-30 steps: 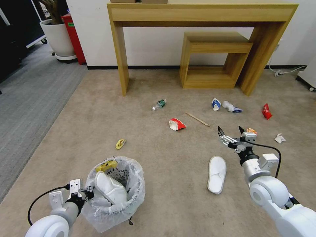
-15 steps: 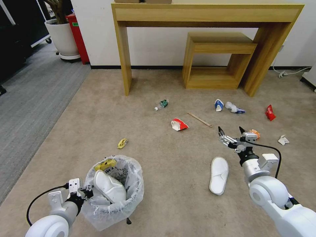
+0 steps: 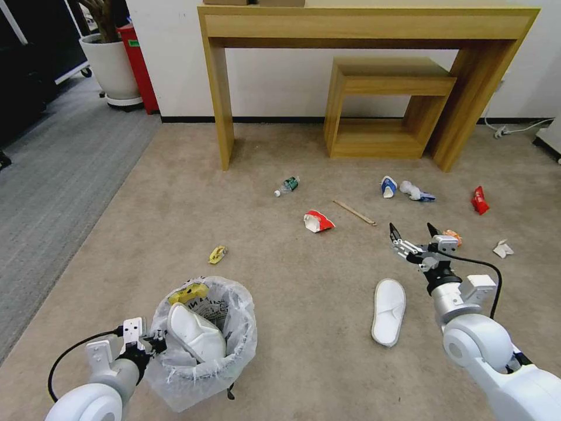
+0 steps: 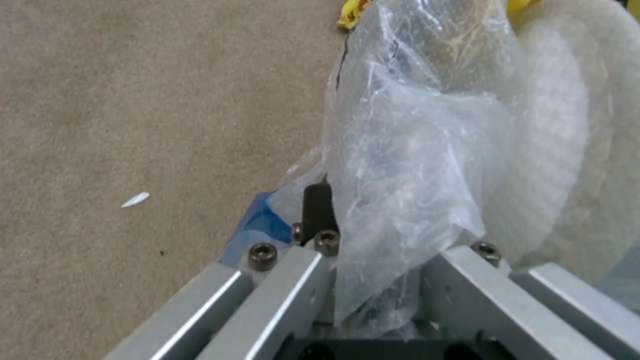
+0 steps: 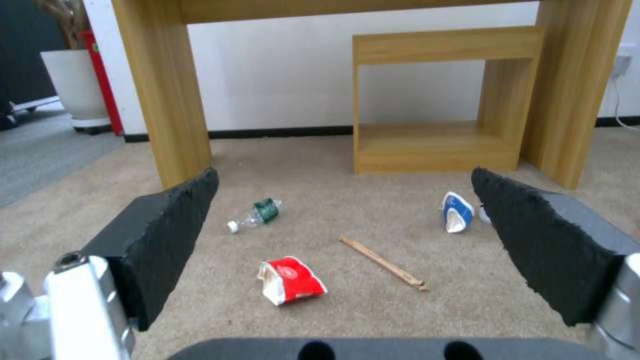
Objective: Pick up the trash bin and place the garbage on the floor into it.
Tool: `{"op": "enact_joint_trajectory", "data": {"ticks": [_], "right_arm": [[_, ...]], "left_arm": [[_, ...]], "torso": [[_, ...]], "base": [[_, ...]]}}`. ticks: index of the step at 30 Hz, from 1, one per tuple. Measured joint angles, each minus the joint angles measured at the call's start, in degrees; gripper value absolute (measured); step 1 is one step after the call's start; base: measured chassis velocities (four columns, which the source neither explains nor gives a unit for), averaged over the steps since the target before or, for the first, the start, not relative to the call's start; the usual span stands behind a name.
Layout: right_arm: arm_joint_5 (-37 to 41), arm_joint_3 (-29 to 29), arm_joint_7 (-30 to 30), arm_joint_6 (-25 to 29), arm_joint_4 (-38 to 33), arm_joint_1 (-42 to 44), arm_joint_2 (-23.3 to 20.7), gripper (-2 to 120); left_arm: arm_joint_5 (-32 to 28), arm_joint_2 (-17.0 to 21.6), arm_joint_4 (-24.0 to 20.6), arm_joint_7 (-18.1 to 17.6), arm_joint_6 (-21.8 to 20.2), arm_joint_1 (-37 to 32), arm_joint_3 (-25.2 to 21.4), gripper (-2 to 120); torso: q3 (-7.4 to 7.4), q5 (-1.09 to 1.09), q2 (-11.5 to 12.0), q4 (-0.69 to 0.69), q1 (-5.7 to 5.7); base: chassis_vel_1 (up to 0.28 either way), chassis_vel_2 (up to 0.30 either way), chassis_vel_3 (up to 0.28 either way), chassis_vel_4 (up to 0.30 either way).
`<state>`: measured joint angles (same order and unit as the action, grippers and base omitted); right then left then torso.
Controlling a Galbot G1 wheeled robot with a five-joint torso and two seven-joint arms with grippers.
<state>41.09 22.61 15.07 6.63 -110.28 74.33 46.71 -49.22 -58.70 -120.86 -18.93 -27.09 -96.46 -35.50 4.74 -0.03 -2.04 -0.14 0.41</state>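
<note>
Head view first: our left hand (image 3: 153, 344) is clamped on the near rim of the trash bin (image 3: 201, 342), pinching the crinkled bag liner, and the left wrist view backs that up with plastic bunched right between the fingers. The bin sits low on the beige floor (image 3: 280, 304) with a white slipper and something yellow already inside.

Our right hand (image 3: 414, 232) hangs in the air with its fingers spread wide and nothing in them. Compared with a second ago it has hardly moved, and the whole picture slid a little early on, so we reckon the base rolled a bit and has now settled.

Taking the bin as our marker: the other white slipper (image 3: 388, 311) lies off to the right of it, just under the right hand. The yellow wrapper (image 3: 217, 254) is just beyond the bin. The red wrapper (image 3: 317, 221), wooden stick (image 3: 353, 212) and green-labelled bottle (image 3: 286, 185) lie farther out toward the wooden table (image 3: 362, 23).

So lots of litter is left, and the right hand looks lined up over that far cluster.
</note>
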Motion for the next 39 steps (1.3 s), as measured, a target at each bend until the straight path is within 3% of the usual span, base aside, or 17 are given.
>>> {"op": "enact_joint_trajectory", "data": {"ticks": [11, 22, 39], "right_arm": [[-0.28, -0.09, -0.44, 0.01, 0.27, -0.03, 0.01, 92], [-0.25, -0.32, -1.05, 0.96, 0.74, -0.26, -0.03, 100], [0.35, -0.60, -1.51, 1.07, 0.39, -0.50, -0.12, 100]], "left_arm": [[-0.17, -0.03, 0.19, 0.12, 0.06, 0.26, -0.12, 1], [-0.13, -0.11, 0.81, 0.25, 0.45, 0.70, 0.12, 1], [1.33, -0.79, 1.30, 1.95, 0.11, 0.94, 2.12, 1]], "torso": [[0.00, 0.01, 0.00, 0.00, -0.01], [0.03, 0.00, 0.01, 0.00, 0.03], [0.00, 0.00, 0.01, 0.00, -0.01]], "base": [[-0.071, 0.087, 0.087, -0.074], [-0.199, 0.208, 0.188, -0.192], [-0.001, 0.003, -0.001, -0.001]]}}
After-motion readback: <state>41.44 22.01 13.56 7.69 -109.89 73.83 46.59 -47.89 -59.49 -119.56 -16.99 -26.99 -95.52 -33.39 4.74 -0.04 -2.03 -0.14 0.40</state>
